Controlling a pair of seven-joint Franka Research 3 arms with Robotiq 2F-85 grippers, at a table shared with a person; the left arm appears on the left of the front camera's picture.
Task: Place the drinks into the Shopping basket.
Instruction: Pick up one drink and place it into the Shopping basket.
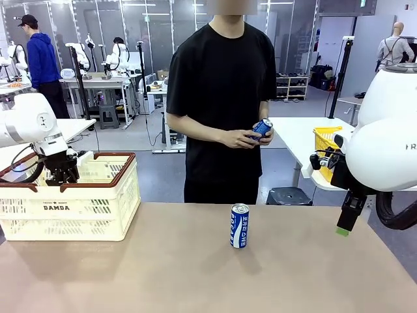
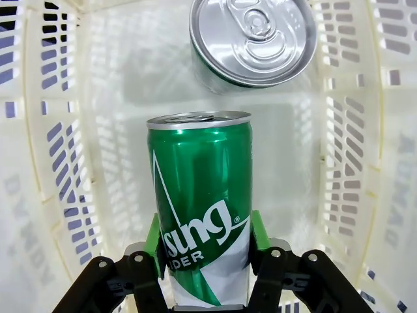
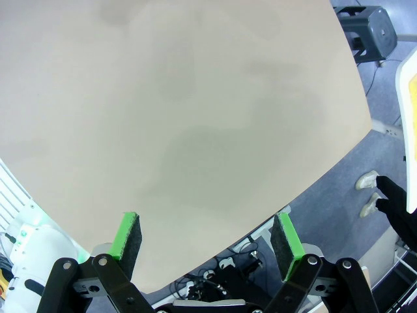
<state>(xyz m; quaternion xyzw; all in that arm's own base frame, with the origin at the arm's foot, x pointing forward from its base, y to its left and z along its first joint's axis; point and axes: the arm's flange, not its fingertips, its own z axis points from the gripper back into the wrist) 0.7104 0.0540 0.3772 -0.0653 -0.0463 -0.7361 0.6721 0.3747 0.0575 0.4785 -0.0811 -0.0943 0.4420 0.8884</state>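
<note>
1. Where the left pincer (image 2: 206, 240) reaches down inside the Shopping basket (image 2: 58, 163), its pads are clenched on the lower half of a green can (image 2: 199, 189). The can's long axis runs along the fingers, with the silver top farthest from the wrist.
2. A second green can (image 2: 251, 39) sits in the basket just beyond that top, its lid facing the camera. The drop probably has to land beside it, not on it (the gap looks slim).
3. The right pincer (image 1: 344, 228) hangs released and empty over the right edge of the table (image 1: 163, 274).
4. A blue can (image 1: 239, 225) stands upright mid-table. It lies to the right pincer's left and nearer to it than to the left one, so the right arm seems better placed.
5. The person holds another blue can (image 1: 262, 127) in both hands.
</note>
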